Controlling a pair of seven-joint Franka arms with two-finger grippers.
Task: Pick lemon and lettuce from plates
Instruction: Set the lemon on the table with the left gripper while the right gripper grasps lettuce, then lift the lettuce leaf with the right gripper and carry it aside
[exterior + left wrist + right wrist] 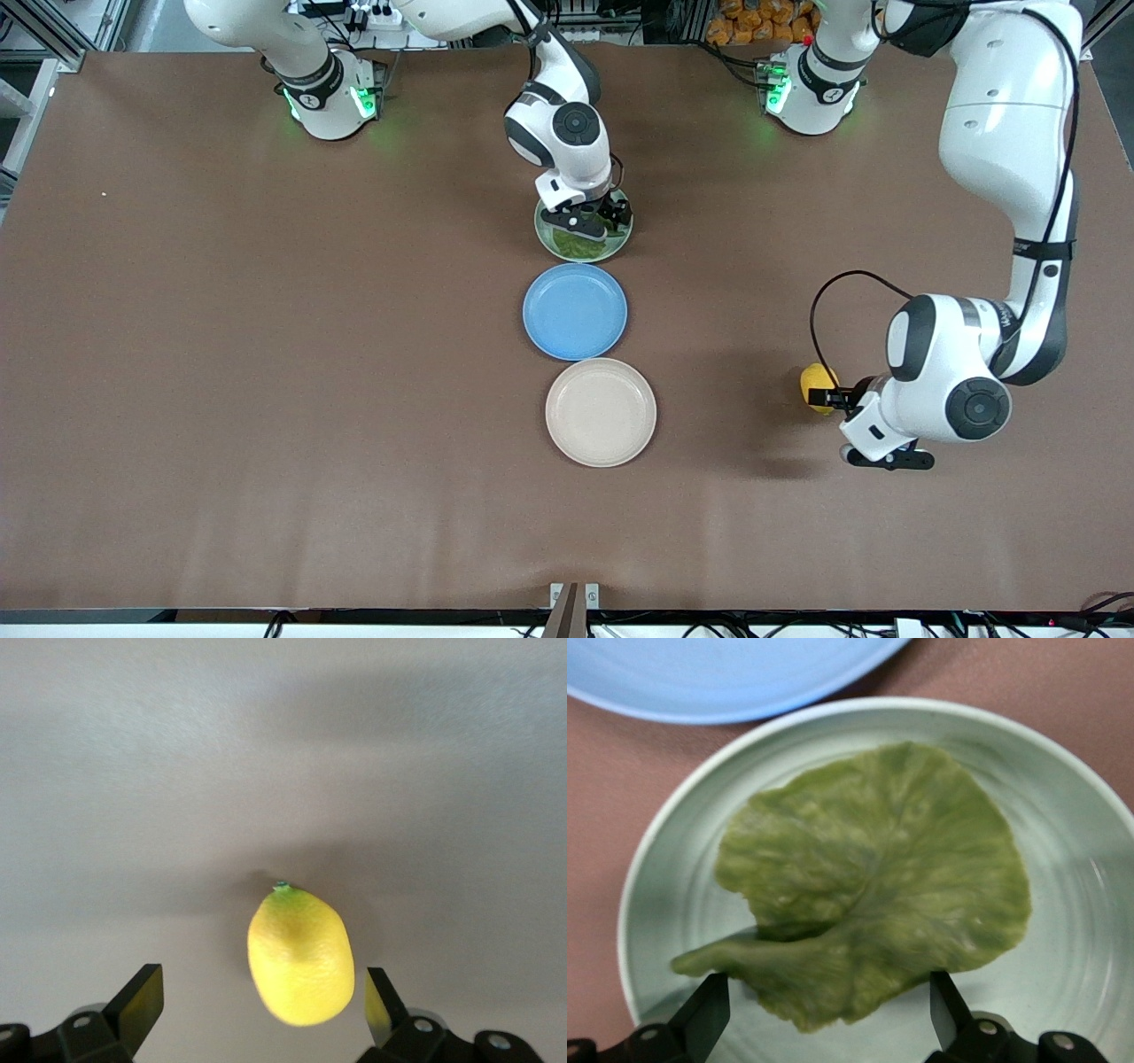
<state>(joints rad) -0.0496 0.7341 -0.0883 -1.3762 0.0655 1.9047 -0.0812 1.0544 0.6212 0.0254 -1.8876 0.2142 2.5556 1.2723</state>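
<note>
A: While the lemon lies on the table well apart from the beige plate, is it released?

B: Yes; the left gripper stands wide around it.

A: And the lettuce?

B: On the mint plate, right gripper wide above; closing comes next, I think.

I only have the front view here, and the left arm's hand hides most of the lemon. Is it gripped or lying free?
Observer: Lying free. In the left wrist view the lemon sits on the bare table between the open fingers of the left gripper, touching neither.
Operator: And the right arm, has it got the lettuce?
Observer: No. The right gripper is open over the mint green plate, and the lettuce lies flat on it.
Operator: Is the leaf whole?
Observer: It looks whole, with its short stem pointing toward one finger.
</note>
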